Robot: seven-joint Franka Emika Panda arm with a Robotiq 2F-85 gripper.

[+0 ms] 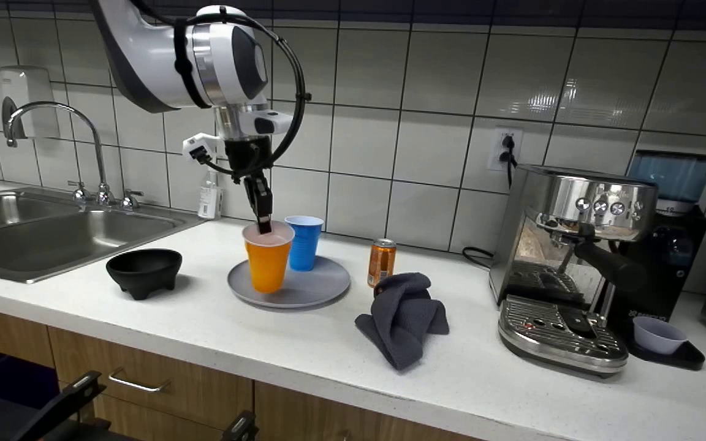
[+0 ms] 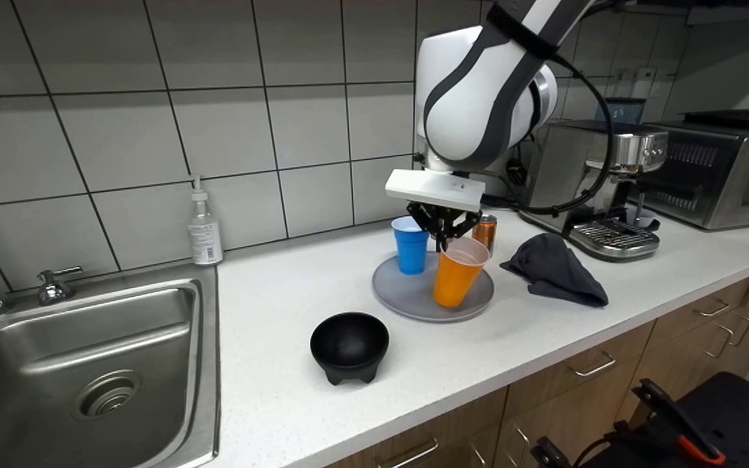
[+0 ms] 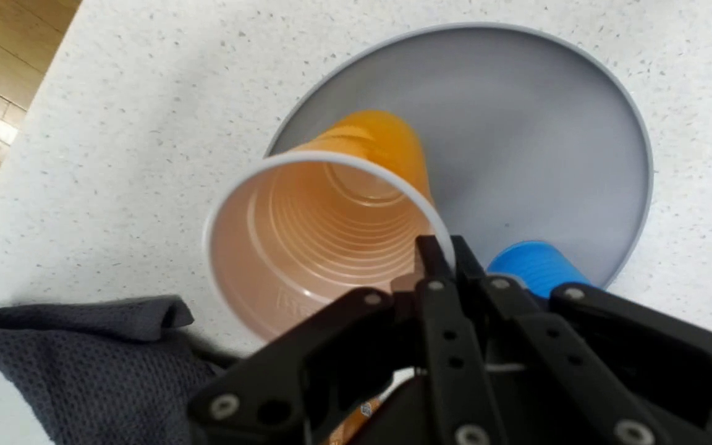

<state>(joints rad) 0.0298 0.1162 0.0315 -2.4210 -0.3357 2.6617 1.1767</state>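
Tiled wall (image 1: pixel 365 147) behind a pale, speckled worktop (image 3: pixel 164 111). Over the round grey plate (image 3: pixel 541 117), an orange cup (image 1: pixel 269 266): glossy orange outside, pinkish-white within, fine rings stacked toward the base, white lip, mouth upward, leaning. Nipped at the rim by the pincer (image 3: pixel 445 250), closed tight on the thin wall. Contact with the plate: impossible to tell. Upright on the plate: a blue cup (image 1: pixel 304 245).

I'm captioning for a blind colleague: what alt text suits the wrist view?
A black gripper pinches a tilted orange cup by its rim; whether the cup's base touches the gray plate is unclear. A blue cup on the plate is partly hidden by the gripper, and a dark cloth lies lower left on the counter.
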